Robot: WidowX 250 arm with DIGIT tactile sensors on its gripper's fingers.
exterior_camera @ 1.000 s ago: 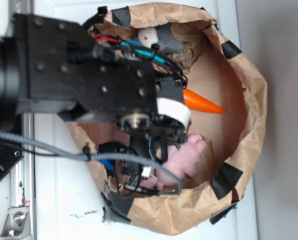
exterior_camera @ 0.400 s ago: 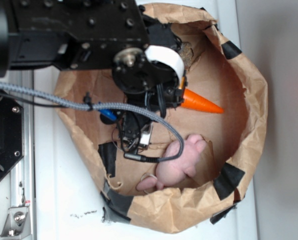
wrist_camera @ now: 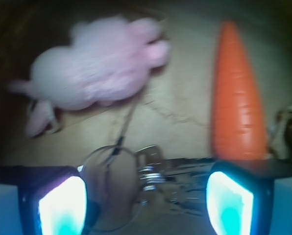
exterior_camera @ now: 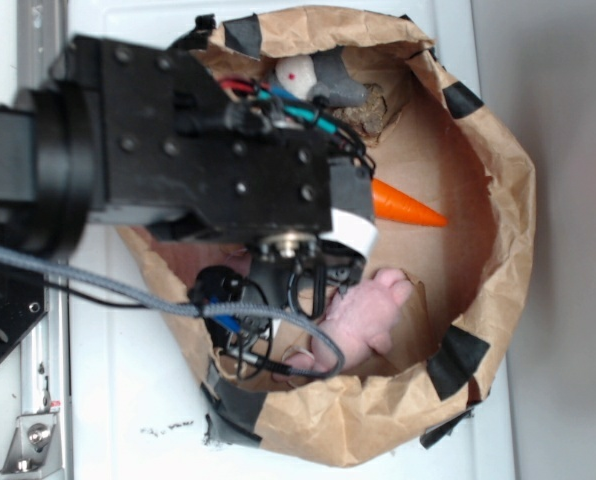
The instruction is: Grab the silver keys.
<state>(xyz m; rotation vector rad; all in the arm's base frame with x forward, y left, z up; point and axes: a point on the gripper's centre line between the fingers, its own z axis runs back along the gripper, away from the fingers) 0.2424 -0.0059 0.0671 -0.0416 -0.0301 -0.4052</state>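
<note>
Several silver keys [wrist_camera: 158, 178] lie flat on the paper floor between the wide-open, empty gripper [wrist_camera: 146, 200] fingers, to the lower left of the carrot [wrist_camera: 236, 93]. They look stiff, light and slippery; the bunched blades seem a better hold than the thin ring.

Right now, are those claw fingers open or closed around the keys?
Open. In the wrist view the gripper has both fingers spread wide, with the silver keys lying between them, not yet pinched.
</note>
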